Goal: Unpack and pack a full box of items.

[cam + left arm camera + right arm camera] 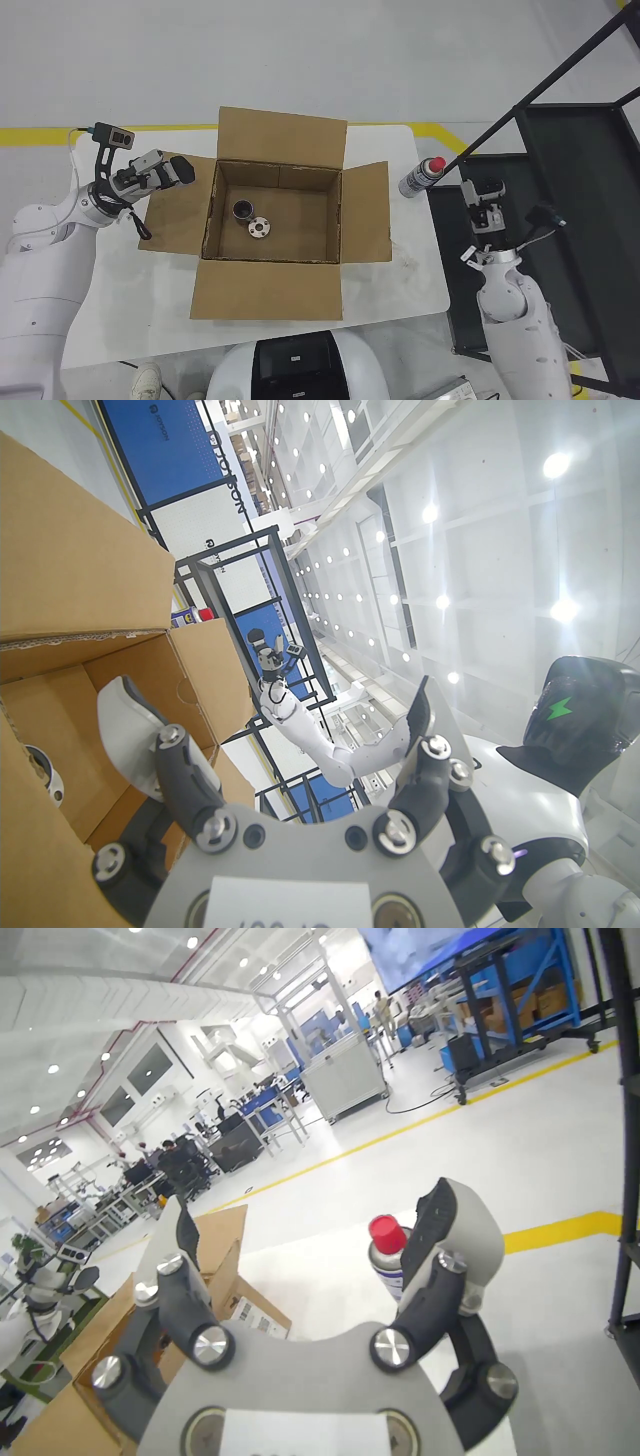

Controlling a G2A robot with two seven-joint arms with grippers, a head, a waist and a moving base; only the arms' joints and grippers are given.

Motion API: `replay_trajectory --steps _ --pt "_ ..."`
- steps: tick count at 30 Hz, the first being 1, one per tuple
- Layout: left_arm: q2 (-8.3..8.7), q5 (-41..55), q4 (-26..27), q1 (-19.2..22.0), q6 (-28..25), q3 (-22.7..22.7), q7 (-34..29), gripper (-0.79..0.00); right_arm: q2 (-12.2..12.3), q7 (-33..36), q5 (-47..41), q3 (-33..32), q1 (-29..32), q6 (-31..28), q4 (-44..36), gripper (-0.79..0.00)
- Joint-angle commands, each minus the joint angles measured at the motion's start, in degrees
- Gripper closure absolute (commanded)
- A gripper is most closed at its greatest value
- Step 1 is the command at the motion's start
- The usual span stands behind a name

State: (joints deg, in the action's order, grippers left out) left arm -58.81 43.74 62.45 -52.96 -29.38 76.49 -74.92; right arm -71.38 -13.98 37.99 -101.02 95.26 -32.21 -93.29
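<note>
Overhead, 2 metal parts (pixel 260 228) in the box (pixel 275 176); left gripper (pixel 270 700), right gripper (pixel 307 1200): jaws wide apart, both empty.

Box (pixel 283 135) mouth unobstructed from above, 2 small parts (pixel 260 228) inside

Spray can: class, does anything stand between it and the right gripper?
Nothing visible does. The spray can stands on the table beside an open flap of the cardboard box. The right gripper, jaws open, faces it across open space.
</note>
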Motion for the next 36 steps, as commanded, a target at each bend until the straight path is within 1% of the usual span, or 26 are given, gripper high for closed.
replay_trajectory --steps 1,5,9,14,15,17,19,24,27,30,36 --pt "0.00 0.00 0.00 0.00 0.00 0.00 0.00 -0.785 0.05 4.74 1.05 1.22 -0.26 2.20 -4.08 -0.785" --pt "0.00 0.00 0.00 0.00 0.00 0.00 0.00 -0.785 0.10 12.62 4.90 4.96 -1.22 5.46 -10.58 -0.785" --pt "0.00 0.00 0.00 0.00 0.00 0.00 0.00 -0.785 0.04 19.97 9.14 9.84 -4.05 9.41 -13.74 -0.785" --pt "0.00 0.00 0.00 0.00 0.00 0.00 0.00 -0.785 -0.18 30.37 10.99 15.85 -9.71 14.58 -13.36 -0.785" --pt "0.00 0.00 0.00 0.00 0.00 0.00 0.00 -0.785 -0.25 31.40 10.96 16.85 -10.94 15.19 -13.19 -0.785" --pt "0.00 0.00 0.00 0.00 0.00 0.00 0.00 -0.785 -0.34 33.95 11.54 19.17 -12.76 15.23 -12.56 -0.785" --pt "0.00 0.00 0.00 0.00 0.00 0.00 0.00 -0.785 -0.39 36.30 13.96 21.42 -14.34 15.42 -12.24 -0.785" --pt "0.00 0.00 0.00 0.00 0.00 0.00 0.00 -0.785 -0.61 41.86 18.30 27.14 -16.43 16.33 -12.56 -0.785" --pt "0.00 0.00 0.00 0.00 0.00 0.00 0.00 -0.785 -0.88 47.25 16.25 29.91 -17.97 17.59 -11.47 -0.785" --pt "0.00 0.00 0.00 0.00 0.00 0.00 0.00 -0.785 -1.37 53.64 9.37 31.74 -21.03 20.59 -9.20 -0.785" --pt "0.00 0.00 0.00 0.00 0.00 0.00 0.00 -0.785 -1.37 53.64 9.37 31.74 -21.03 20.59 -9.20 -0.785"
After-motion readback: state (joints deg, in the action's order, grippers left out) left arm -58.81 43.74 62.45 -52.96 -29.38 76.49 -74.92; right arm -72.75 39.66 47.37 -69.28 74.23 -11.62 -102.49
